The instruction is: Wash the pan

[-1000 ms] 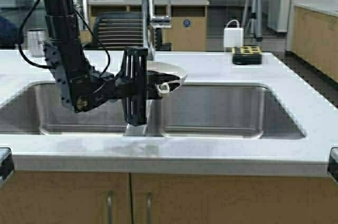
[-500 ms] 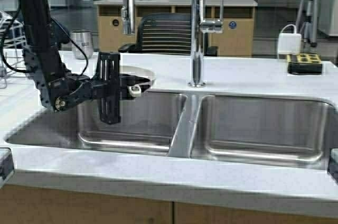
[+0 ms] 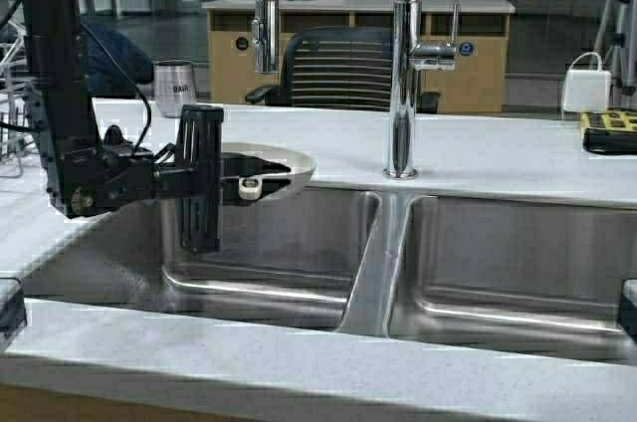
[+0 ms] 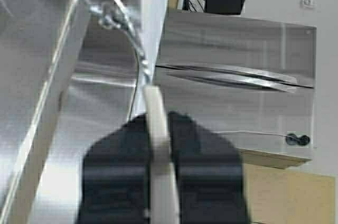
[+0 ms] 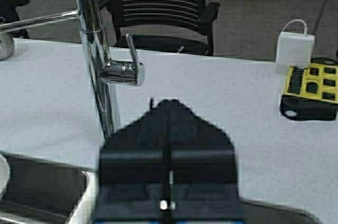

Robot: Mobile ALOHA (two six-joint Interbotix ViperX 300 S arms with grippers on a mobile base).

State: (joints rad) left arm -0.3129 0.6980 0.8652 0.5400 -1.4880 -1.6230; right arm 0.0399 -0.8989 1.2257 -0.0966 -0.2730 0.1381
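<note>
Over the left sink basin [image 3: 269, 243]: cream pan [image 3: 269, 165], handle gripped by left gripper [image 3: 242, 180] fingers; right gripper [image 5: 168, 129] fingers closed, empty.

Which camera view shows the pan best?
The high view: the pan shows in part over the left basin, held by the left gripper. The left wrist view shows only its handle; the right wrist view only a rim sliver.
</note>
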